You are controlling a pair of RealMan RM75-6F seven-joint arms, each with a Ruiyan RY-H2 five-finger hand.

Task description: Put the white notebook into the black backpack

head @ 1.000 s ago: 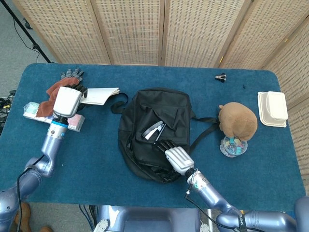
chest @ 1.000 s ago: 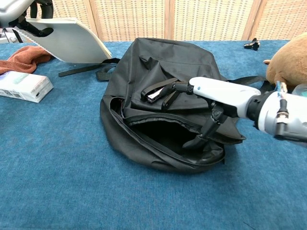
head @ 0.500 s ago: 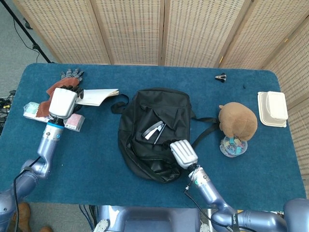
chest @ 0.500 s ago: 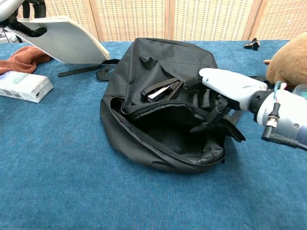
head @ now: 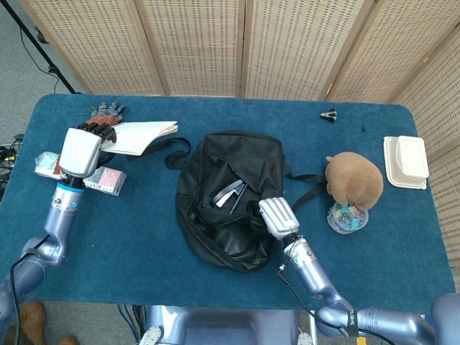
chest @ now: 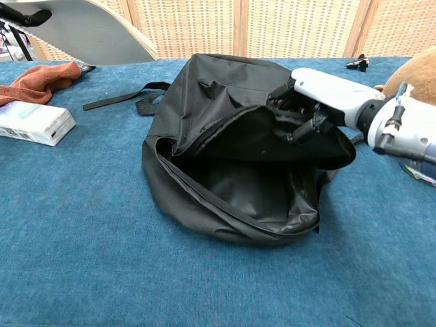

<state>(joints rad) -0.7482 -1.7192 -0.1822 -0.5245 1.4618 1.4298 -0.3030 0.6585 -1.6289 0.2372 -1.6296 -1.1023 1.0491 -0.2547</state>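
No readable brand or label text in either view; the print on the box is too small to make out.

Black backpack (head: 228, 198) lies flat mid-table, main compartment unzipped. Right hand (head: 279, 218) grips the upper flap at the opening's edge and holds it lifted; chest view shows the fingers (chest: 289, 109) curled into the fabric and the dark interior exposed, nothing visible inside. A silver-and-black object (head: 231, 194) lies in the folds on top of the backpack in the head view; can't tell what it is.

White notebook (head: 140, 136) is outside the backpack, off to its left, held above the table by the left hand (head: 83, 149); fingers wrap its near edge. In the chest view only its pale underside (chest: 88, 30) shows at the top left.

Other items on the blue table (head: 129, 244):
- one rust-coloured cloth (chest: 37, 78) and one dark glove (head: 106, 111) near the left hand
- one long box below the left hand, part white-teal, part pinkish
- one brown plush toy (head: 353, 180) beside one clear round container (head: 348, 219) with small coloured items inside
- one white clamshell food box (head: 405, 162), closed, at the right edge
- one black binder clip (head: 329, 114) near the far edge
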